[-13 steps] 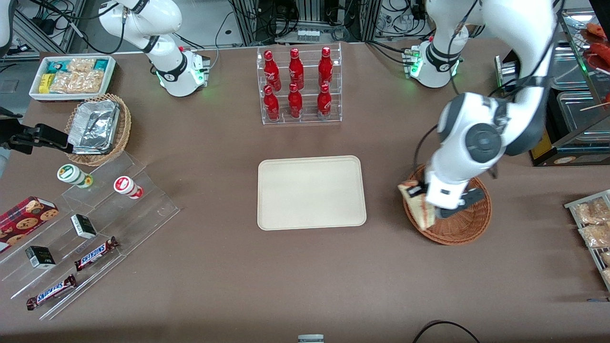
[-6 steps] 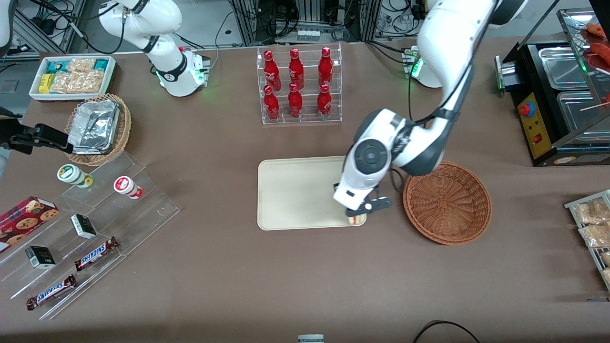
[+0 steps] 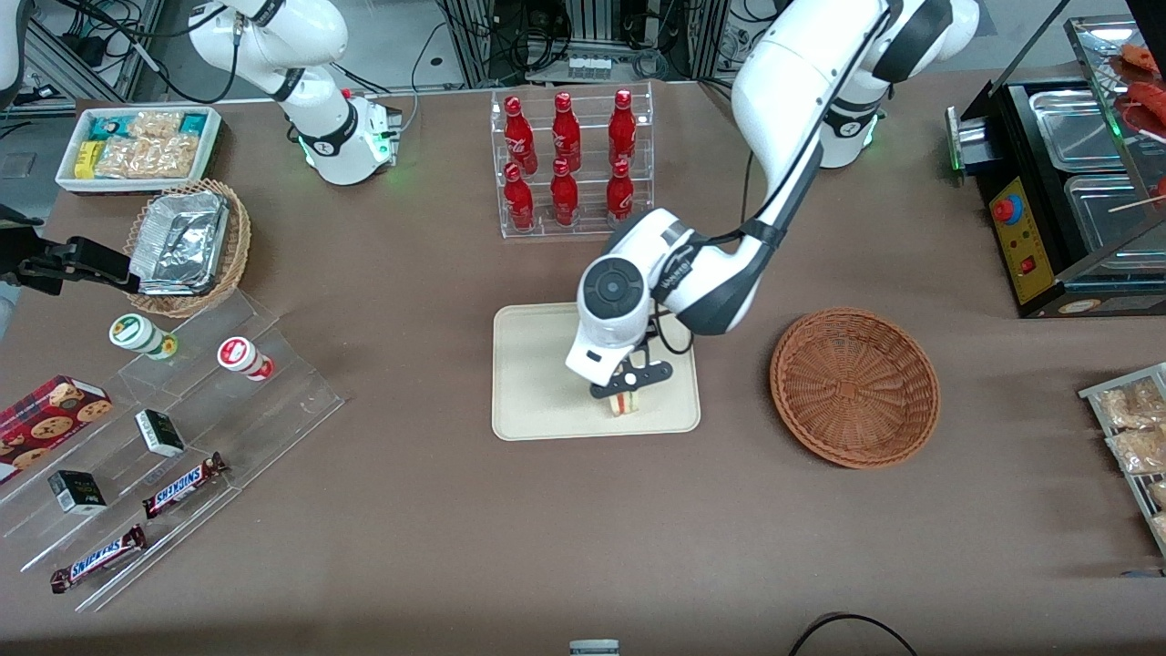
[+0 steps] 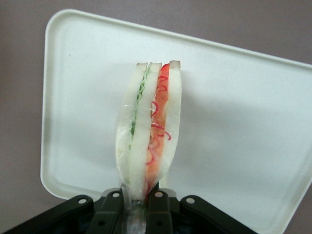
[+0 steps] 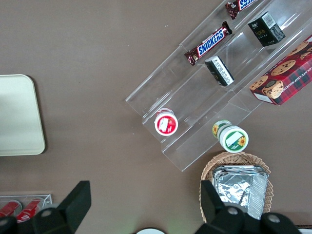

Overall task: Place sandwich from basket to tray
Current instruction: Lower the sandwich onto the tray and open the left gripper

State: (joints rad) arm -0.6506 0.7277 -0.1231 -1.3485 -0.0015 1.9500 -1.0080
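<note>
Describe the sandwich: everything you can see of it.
The sandwich is a wedge of pale white bread slices with green filling in one layer and red in the other, and looks wrapped in clear film. It stands on edge, pinched at one end by the gripper, over the cream tray, near the tray's edge closest to the front camera. Whether it touches the tray is unclear.

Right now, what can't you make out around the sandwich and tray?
- Whether the sandwich touches the tray: the left wrist view looks along it, and the front view looks down too steeply to show a gap under it.
- Most of the sandwich, front view: hand hides it.
- Tray's edge nearest the hand, left wrist view: fingers cover it.
</note>
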